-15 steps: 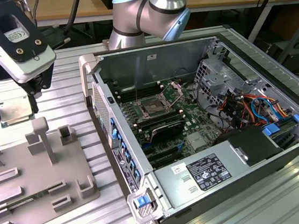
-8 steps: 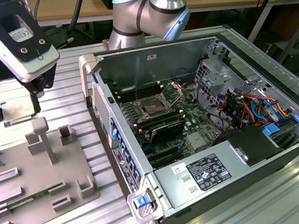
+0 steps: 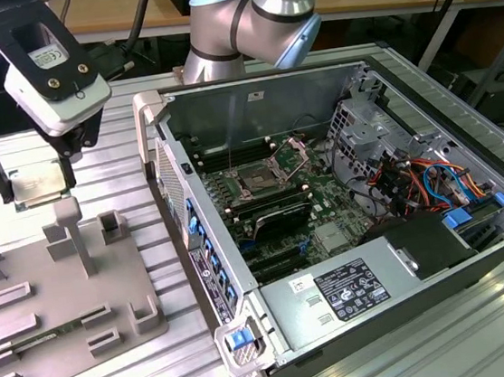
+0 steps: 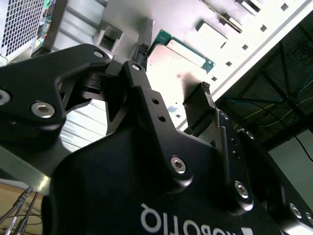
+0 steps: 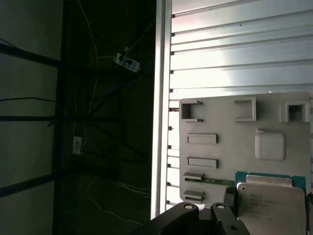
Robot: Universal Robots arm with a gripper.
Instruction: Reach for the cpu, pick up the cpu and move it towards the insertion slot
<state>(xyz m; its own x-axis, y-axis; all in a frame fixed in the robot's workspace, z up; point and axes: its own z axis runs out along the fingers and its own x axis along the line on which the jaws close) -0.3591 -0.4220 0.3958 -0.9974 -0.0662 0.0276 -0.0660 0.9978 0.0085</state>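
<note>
A big silver table with ridges holds an open computer box on the exterior view's right. The robot arm bends over behind the box. A flat grey tray lies on the exterior view's left. The claw hangs above the tray and pinches the chip by two sides. The chip is flat, up in the air, not touching the tray. The square socket sits inside the box, well apart from the chip.

Upside-down logo on the hand; illegible print on the white label.
</note>
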